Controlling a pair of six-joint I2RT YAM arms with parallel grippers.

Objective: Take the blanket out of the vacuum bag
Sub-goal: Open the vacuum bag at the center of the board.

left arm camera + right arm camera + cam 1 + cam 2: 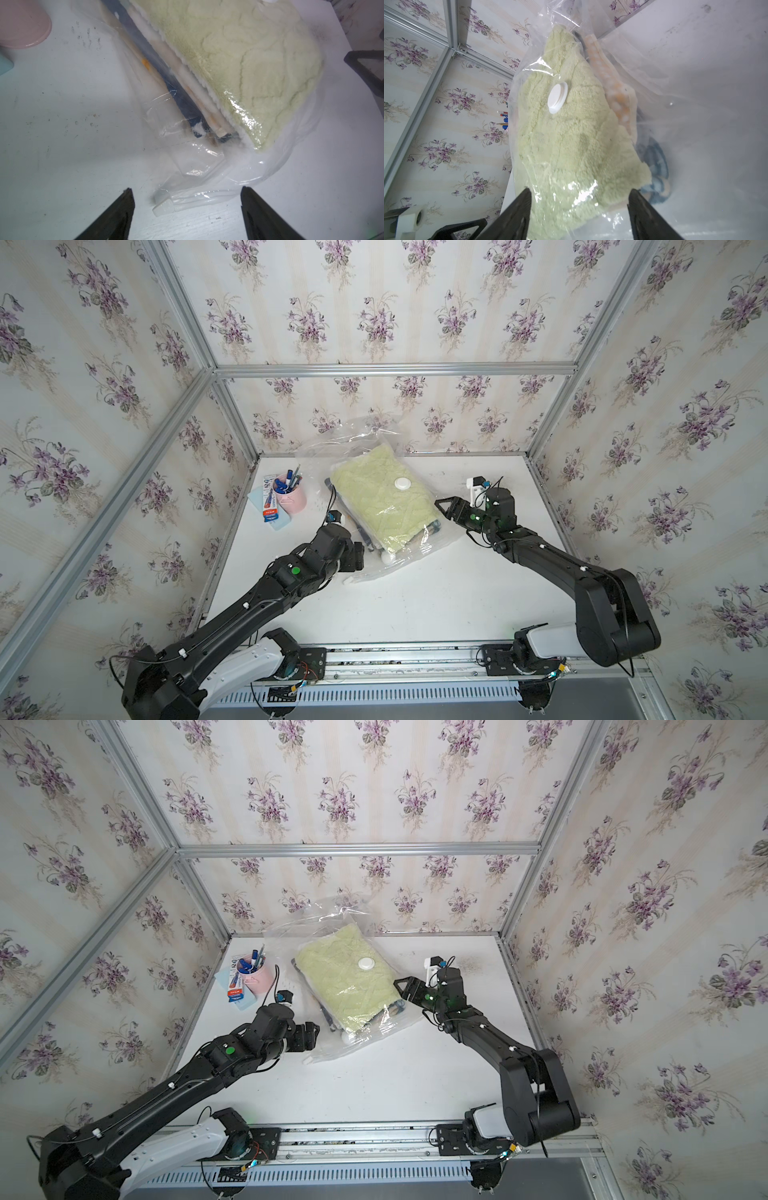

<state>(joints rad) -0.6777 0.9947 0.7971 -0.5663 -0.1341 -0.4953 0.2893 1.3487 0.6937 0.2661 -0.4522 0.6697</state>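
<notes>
Open white counter [436, 605] fronts the vacuum bag [409, 553], green blanket [382, 497] inside, far edge against the wall [415, 406], right end effector [440, 508] spread at its right edge, left end effector [187, 190] spread by its near-left zip clip [163, 204], packet [270, 506] print to its left unreadable.

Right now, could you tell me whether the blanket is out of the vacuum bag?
No, the blanket lies inside the clear vacuum bag.
</notes>
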